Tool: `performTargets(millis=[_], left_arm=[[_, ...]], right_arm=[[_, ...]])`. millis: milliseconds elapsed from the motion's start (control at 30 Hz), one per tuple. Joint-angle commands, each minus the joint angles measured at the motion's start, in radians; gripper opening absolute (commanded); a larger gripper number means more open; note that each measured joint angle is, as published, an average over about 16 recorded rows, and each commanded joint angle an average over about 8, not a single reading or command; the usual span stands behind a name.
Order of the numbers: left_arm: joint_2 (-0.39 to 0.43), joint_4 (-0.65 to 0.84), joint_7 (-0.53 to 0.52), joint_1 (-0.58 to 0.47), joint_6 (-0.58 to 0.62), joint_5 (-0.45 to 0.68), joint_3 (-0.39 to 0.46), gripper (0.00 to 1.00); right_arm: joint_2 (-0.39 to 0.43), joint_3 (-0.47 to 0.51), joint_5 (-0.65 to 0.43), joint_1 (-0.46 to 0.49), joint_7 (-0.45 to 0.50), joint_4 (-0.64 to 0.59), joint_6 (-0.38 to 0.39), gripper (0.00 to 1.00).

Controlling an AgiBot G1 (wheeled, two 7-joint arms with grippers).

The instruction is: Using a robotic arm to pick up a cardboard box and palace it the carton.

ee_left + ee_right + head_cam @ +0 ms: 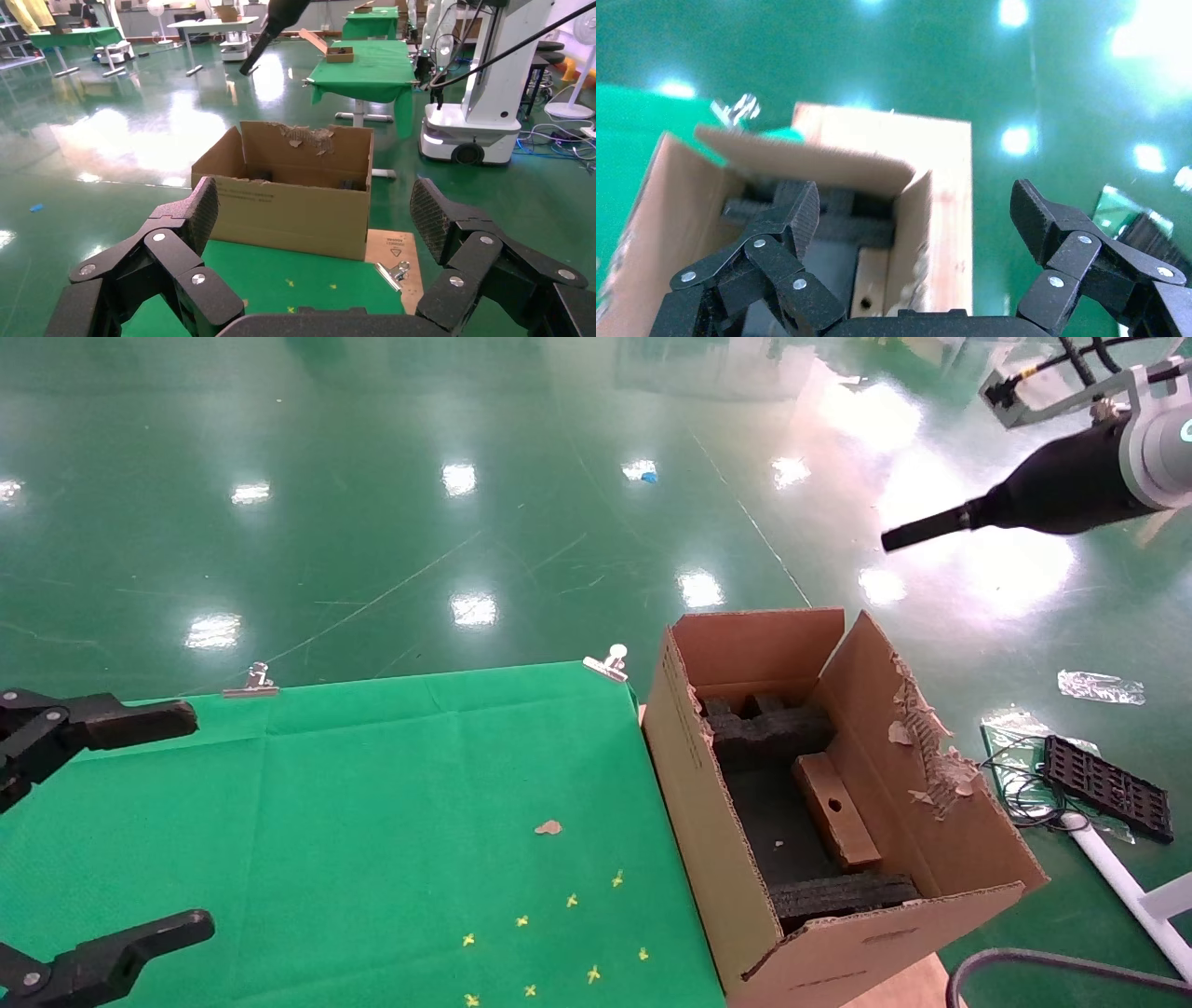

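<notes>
Right end effector [912, 210] raised, fingers spread; left end effector [313, 210] likewise, higher.

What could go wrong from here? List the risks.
1. The cardboard box lies flat between the black foam pieces inside the carton, but it could still shift.
2. The right gripper, open above the carton, could catch the torn flap if it drops.
3. The carton sits at the table edge; a bump could shift it.

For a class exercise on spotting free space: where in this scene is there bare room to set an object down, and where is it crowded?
The green table cloth is bare between the left gripper and the carton, apart from a small scrap and yellow marks. The carton is crowded: black foam and the cardboard box fill it. The right gripper hovers open above.
</notes>
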Motion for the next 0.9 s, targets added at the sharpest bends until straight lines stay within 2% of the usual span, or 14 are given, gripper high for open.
performTargets(millis=[33,233,900], left_arm=[[0.0,0.0,0.0,0.0,0.0,0.0,0.0,1.0],[0.0,0.001,0.0,0.0,0.0,0.0,0.0,1.0],[0.0,0.001,0.001,-0.001,0.0,-0.001,0.001,1.0]], right_arm=[[0.006,0.003,0.005,0.011,-0.01,0.005,0.024,1.0],[0.022,0.067,0.034,-0.033,-0.039,0.069,0.023,1.0],[0.09,0.492,0.215,-0.415,-0.208,0.456,-0.106,1.0]])
